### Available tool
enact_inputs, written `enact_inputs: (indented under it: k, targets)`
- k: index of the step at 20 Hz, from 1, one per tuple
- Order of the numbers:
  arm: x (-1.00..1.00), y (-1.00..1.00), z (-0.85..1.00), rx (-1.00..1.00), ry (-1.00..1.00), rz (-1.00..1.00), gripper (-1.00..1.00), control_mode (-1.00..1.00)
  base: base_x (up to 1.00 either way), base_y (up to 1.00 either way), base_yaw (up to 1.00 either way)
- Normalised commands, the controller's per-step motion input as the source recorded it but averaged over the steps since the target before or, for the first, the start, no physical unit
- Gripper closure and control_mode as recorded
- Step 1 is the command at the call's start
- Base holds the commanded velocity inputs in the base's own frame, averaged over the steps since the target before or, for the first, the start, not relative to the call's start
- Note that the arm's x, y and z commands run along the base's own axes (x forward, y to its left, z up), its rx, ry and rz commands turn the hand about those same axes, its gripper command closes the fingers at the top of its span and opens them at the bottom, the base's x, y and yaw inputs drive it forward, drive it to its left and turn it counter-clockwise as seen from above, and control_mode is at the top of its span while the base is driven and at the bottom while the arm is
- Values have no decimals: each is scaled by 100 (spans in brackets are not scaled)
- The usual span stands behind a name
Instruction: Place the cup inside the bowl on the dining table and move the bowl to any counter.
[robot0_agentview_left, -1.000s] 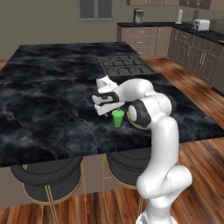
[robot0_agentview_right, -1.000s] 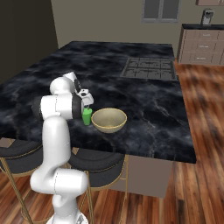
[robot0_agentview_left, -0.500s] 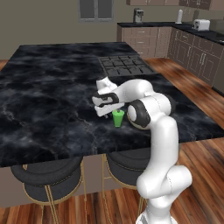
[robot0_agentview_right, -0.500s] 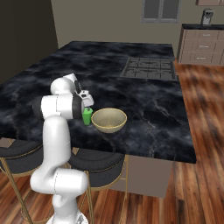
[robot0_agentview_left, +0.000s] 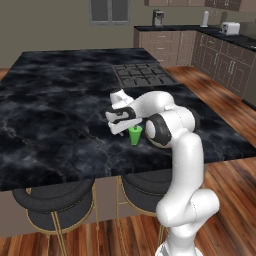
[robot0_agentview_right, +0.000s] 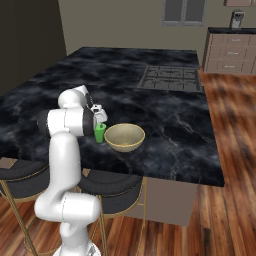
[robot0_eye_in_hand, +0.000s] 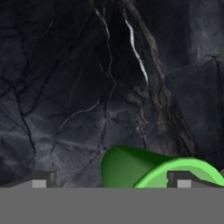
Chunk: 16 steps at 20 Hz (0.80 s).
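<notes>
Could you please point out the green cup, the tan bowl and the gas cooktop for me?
cup (robot0_agentview_left: 134, 136): left base view, on its green side wall.
bowl (robot0_agentview_right: 124, 138): right base view, on its yellowish inside.
gas cooktop (robot0_agentview_right: 170, 78): right base view, on the grates' middle.

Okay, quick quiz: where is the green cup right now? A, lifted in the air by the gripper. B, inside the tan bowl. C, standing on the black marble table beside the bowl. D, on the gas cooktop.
C: the cup stands upright on the dining table next to the bowl, whose inside shows nothing in it; the open gripper is right above the cup.
</notes>
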Motion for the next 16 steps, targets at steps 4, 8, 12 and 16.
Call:
enact_inputs:
  k: [4,8,12,16]
  targets:
    - [0,0,-6,0,0,0,-100,-100,0,0,0]
    - [0,0,-11,0,0,0,-100,-100,0,0,0]
    - [0,0,-4,0,0,0,-100,-100,0,0,0]
    - [0,0,0,0,0,0,-100,-100,0,0,0]
